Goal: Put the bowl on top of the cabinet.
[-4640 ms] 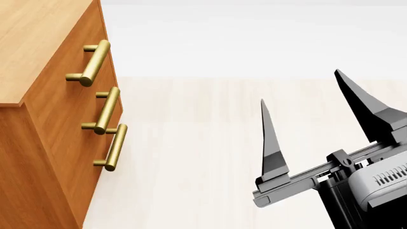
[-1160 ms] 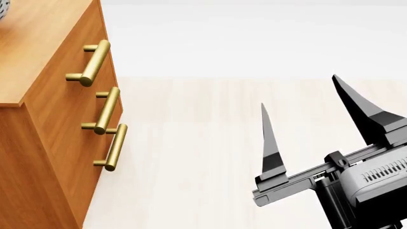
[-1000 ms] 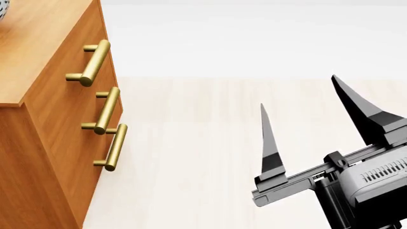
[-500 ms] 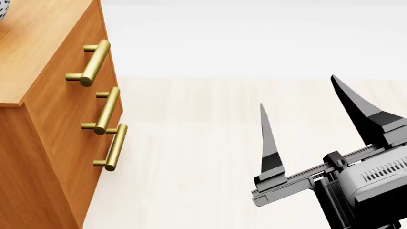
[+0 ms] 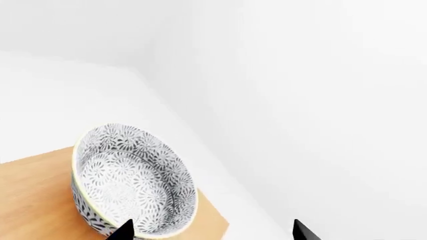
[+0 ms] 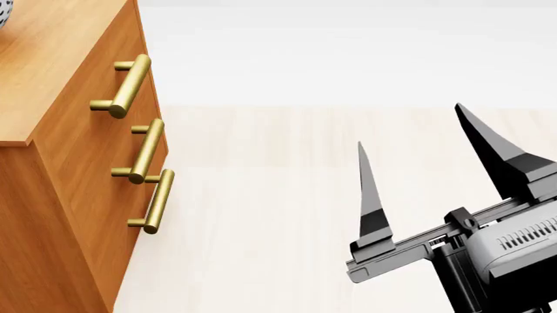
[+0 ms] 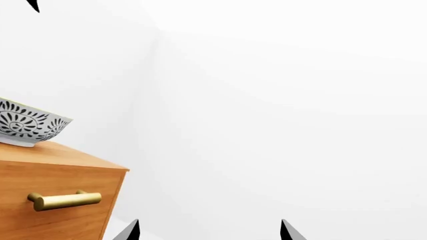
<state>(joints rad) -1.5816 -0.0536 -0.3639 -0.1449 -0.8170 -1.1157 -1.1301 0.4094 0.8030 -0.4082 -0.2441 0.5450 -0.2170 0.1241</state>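
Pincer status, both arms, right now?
Left pincer: open, holding nothing; bowl rests on the cabinet.
Right pincer: open, empty.

In your head view the bowl [image 6: 4,14] is only a sliver at the picture's edge, the left gripper [image 5: 210,231] is out of sight, and the cabinet [image 7: 47,172] runs off-frame

We see a pale wood-plank floor [image 6: 261,215] running to plain white walls [image 6: 348,52], which apparently meet in a corner; light is even.
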